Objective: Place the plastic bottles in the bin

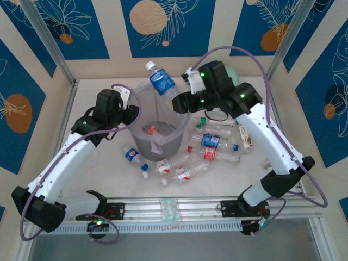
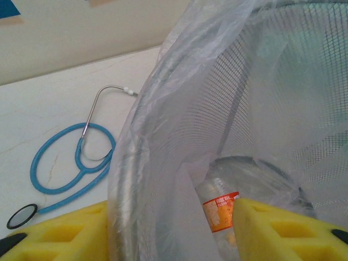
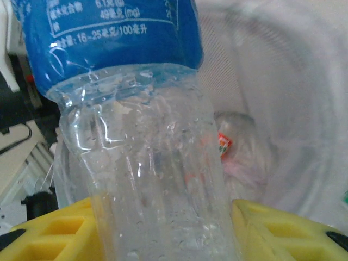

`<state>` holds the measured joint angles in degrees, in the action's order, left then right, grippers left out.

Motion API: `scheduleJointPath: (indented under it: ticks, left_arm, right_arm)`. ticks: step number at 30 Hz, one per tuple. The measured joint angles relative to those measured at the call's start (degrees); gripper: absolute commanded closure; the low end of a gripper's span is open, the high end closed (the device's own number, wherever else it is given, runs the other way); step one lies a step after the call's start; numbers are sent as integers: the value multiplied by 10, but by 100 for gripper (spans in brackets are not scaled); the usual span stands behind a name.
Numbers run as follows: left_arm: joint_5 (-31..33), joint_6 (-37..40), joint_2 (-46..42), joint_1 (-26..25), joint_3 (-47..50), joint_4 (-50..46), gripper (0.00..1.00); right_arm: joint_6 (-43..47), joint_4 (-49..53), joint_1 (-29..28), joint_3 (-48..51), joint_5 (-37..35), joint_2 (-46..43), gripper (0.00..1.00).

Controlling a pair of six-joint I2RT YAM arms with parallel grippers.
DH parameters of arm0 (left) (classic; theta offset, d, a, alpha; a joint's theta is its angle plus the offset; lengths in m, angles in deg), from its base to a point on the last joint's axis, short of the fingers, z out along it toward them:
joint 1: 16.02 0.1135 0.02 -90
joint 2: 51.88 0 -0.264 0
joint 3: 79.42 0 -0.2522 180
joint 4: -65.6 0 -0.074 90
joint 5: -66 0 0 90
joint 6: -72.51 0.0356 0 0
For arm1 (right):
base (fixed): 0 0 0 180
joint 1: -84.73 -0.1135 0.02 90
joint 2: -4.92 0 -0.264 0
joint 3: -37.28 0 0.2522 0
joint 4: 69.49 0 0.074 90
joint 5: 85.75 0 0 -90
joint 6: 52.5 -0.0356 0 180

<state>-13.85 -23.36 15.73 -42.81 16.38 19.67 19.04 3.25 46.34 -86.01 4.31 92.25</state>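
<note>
My right gripper [image 1: 176, 102] [image 3: 163, 228] is shut on the lower body of a clear plastic bottle with a blue label [image 1: 162, 84] [image 3: 147, 163], which hangs tilted, white cap up, over the bin [image 1: 166, 145] [image 3: 304, 109]. My left gripper [image 1: 133, 112] [image 2: 171, 223] stands open astride the bin's left rim [image 2: 128, 179], one yellow finger outside, the other inside. At the bin's bottom lies an orange-labelled bottle [image 1: 152, 130] [image 2: 220, 212] [image 3: 224, 144]. Several more bottles [image 1: 211, 140] lie on the table in front of and right of the bin, two blue-labelled [image 1: 136, 156].
A blue stethoscope [image 2: 70, 163] lies on the table left of the bin. A mint green case [image 1: 232, 72] sits behind my right arm at the back. The aluminium rail [image 1: 179, 206] runs along the near edge. Padded walls close in the table on three sides.
</note>
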Motion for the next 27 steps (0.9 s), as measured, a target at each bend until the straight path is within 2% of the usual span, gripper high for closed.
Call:
scheduleJointPath:
  ticks: [10,19,27]
  left_arm:
    - [-13,0,23,29,-6,0,46]
    - [-21,0,46,40,-22,13,46]
    - [-22,0,66,46,-34,17,47]
  right_arm:
    - [-10,0,-33,42,-31,63,50]
    - [-8,-64,-43,82,-9,79,32]
    - [-3,-81,-41,89,-1,104,19]
